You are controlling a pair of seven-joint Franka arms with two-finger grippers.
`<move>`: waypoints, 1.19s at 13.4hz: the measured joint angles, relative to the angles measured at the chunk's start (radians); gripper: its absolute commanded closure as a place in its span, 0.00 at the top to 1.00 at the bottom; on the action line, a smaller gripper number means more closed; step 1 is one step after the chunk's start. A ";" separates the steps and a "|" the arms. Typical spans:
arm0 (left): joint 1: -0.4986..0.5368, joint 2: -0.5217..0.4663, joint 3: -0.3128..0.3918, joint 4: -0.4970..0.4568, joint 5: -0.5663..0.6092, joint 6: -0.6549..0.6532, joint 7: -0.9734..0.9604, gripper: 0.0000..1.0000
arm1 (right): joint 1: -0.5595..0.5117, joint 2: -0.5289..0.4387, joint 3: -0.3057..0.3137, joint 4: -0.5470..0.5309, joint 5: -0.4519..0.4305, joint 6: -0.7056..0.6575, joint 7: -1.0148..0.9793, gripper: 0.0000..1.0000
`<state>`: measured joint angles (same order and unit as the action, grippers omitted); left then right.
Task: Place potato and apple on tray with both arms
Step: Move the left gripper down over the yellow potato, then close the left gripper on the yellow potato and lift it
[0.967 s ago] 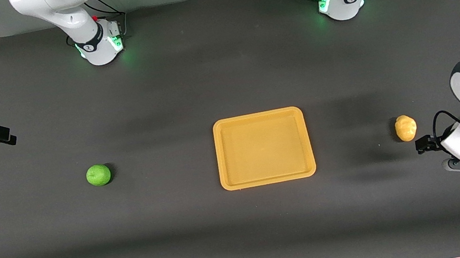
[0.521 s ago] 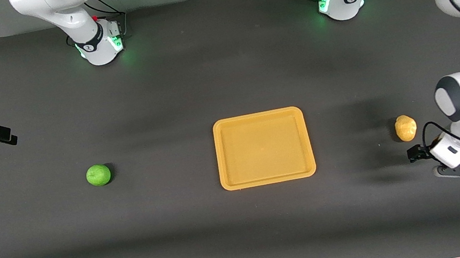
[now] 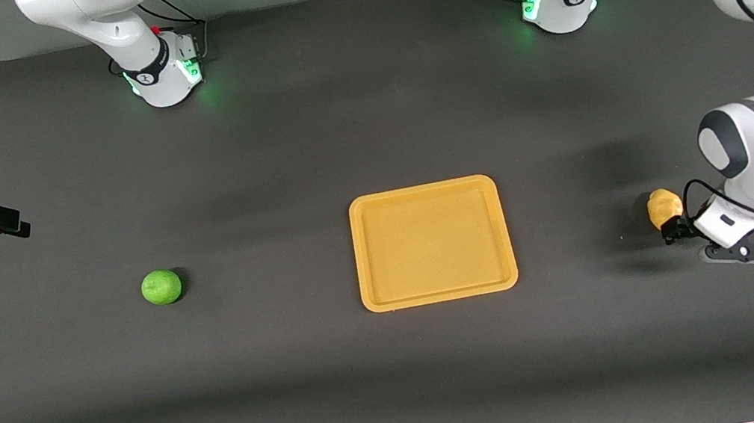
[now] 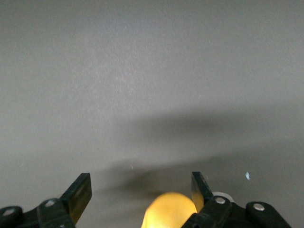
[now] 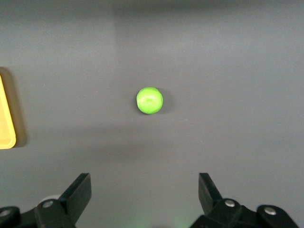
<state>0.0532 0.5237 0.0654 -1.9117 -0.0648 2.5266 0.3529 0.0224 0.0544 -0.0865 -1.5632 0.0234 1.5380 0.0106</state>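
Yellow-tan lumpy potato (image 3: 664, 206) lies toward the left arm's end, bracketed off-centre by the spread-fingered left gripper (image 4: 142, 192) — a lopsided pinch could roll it. Round green apple (image 3: 162, 286) and flat orange tray (image 3: 440, 295) untouched; right gripper (image 5: 145, 192) waits agape.

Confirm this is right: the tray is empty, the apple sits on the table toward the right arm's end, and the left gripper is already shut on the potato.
Not shut. The left wrist view shows the left gripper open, its fingers either side of the potato. The rest holds.
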 measured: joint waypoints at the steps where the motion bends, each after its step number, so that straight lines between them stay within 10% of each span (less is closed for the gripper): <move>1: 0.000 -0.022 -0.001 -0.022 0.000 0.000 0.000 0.94 | 0.000 0.000 0.000 -0.002 0.000 0.000 0.000 1.00; 8: -0.003 -0.077 -0.007 -0.165 -0.005 0.121 0.002 0.90 | 0.000 0.000 0.000 -0.009 0.000 0.000 0.000 1.00; 14: -0.017 -0.062 -0.012 -0.188 -0.033 0.183 0.002 0.36 | 0.000 0.000 0.000 -0.010 0.000 0.000 0.000 1.00; 16: -0.017 -0.050 -0.012 -0.188 -0.033 0.199 0.002 0.33 | 0.000 0.000 0.000 -0.012 0.000 0.000 0.000 1.00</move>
<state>0.0361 0.4737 0.0538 -2.0992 -0.0978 2.7258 0.3547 0.0224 0.0545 -0.0865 -1.5756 0.0234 1.5380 0.0106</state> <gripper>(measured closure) 0.542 0.000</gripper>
